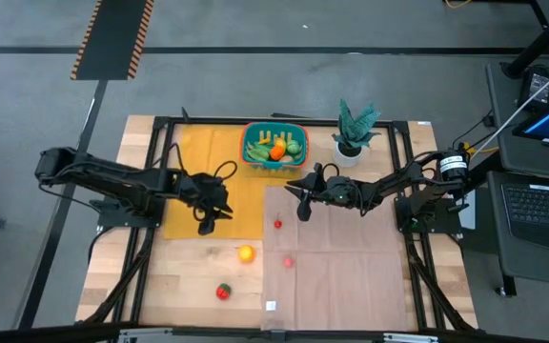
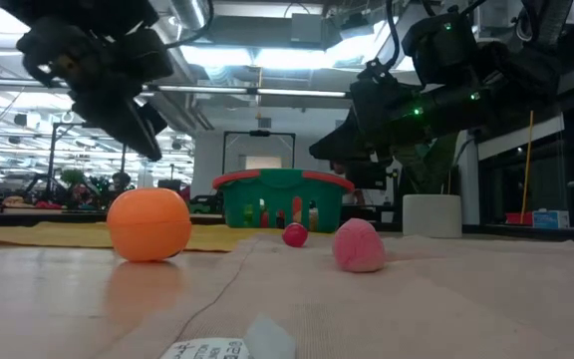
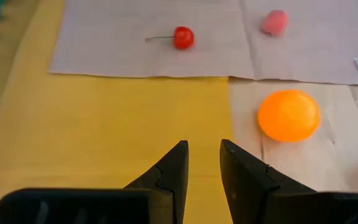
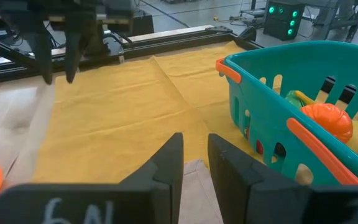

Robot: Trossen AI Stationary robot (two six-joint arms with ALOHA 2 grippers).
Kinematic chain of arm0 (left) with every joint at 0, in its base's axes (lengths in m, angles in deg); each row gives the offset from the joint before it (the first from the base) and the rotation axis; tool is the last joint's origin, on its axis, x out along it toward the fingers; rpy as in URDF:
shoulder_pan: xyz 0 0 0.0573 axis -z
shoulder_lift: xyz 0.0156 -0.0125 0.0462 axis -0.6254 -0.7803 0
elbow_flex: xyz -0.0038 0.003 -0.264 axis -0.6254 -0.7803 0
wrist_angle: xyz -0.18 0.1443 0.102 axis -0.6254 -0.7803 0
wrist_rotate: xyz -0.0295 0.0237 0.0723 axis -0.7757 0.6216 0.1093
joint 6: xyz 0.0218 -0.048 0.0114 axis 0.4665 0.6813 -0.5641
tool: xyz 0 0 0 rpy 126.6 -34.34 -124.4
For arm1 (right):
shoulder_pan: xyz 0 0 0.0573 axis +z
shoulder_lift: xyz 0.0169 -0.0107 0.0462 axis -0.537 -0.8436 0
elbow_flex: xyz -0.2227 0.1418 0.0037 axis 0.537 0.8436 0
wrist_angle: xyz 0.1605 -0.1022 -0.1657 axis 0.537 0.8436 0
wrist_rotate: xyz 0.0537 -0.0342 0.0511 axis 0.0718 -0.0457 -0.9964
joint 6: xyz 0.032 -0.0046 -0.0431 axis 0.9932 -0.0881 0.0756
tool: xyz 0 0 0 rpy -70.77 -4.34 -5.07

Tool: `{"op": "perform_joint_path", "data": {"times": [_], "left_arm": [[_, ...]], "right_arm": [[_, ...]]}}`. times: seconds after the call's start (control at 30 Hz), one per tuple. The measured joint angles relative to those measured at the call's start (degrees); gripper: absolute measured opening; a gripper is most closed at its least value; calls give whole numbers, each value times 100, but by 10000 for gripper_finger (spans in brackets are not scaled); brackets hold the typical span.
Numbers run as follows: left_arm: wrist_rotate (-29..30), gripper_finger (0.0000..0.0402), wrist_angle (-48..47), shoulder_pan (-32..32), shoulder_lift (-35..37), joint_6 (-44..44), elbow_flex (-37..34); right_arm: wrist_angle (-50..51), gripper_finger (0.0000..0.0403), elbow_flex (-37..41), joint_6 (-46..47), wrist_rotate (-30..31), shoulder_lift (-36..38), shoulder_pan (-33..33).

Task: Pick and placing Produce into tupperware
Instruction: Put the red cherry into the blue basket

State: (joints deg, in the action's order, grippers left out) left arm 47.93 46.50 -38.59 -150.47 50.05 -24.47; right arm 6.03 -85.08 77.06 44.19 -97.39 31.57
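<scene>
I see the table (image 1: 198,286) filling the frame's centre, a yellow cloth (image 1: 208,157) at its upper left. The tupperware (image 1: 274,145) sits top centre, holding produce. My left gripper (image 1: 205,227) hangs over the cloth's lower edge, fingers slightly parted, empty. My right gripper (image 1: 304,211), right of centre, is also slightly parted and empty. An orange fruit (image 1: 245,253) lies lower centre, a cherry (image 1: 277,224) above it.

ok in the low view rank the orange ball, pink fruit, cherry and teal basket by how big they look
Teal basket, then orange ball, then pink fruit, then cherry. The basket sits farthest back and the pink fruit nearest the camera, so true sizes may differ from this ranking.
</scene>
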Motion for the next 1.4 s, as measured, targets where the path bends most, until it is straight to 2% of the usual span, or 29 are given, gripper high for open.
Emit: {"op": "perform_joint_path", "data": {"times": [0.13,0.33,0.53,0.7,0.93,1.27,1.4], "left_arm": [[-1,76,219,236,2,118,-132],[-2,65,1020,445,2,-174,-297],[-1,54,1966,431,4,-484,-528],[-1,43,2913,303,7,-515,-1067],[-3,25,4077,236,7,-476,-1647],[-5,1,4232,59,4,-485,-1785],[-3,6,4345,35,4,-487,-1785]], "right_arm": [[0,77,0,15,0,0,0],[-1,77,0,20,-44,0,2],[-9,77,0,201,-56,0,2],[-9,77,0,317,-70,0,9],[-19,77,0,-343,-883,0,101],[-92,78,-71,-918,-943,0,610],[-52,103,-238,-1071,-942,0,785]]}}
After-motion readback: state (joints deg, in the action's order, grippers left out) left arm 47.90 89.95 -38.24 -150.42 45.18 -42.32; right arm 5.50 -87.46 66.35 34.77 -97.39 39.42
